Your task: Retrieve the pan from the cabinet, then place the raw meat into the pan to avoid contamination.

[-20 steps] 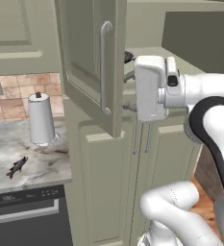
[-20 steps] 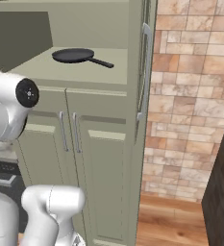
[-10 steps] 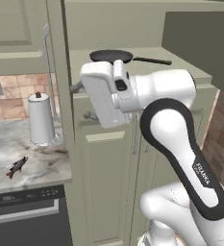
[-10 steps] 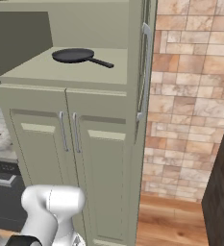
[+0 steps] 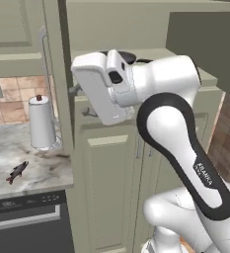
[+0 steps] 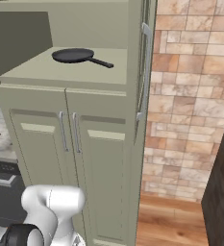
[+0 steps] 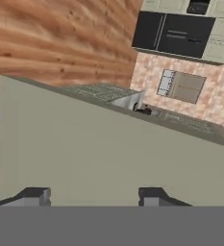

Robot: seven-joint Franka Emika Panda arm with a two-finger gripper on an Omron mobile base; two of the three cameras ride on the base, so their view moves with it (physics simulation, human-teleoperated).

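1. The gripper [image 7: 92, 197] faces a flat sage-green panel, its two dark fingertips [image 7: 34, 194] set apart with nothing between them.
2. The white arm [image 5: 171, 128] bends in front of the tall cabinet [image 6: 92, 144], whose upper doors stand open.
3. The pan [image 6: 75, 55] sits on the cabinet's open shelf, near its back, handle pointing toward the right edge.
4. The raw meat [image 5: 17, 172] lies near the marble counter's [image 5: 42, 173] front edge; a paper-towel roll [image 5: 41, 123] stands toward the back.
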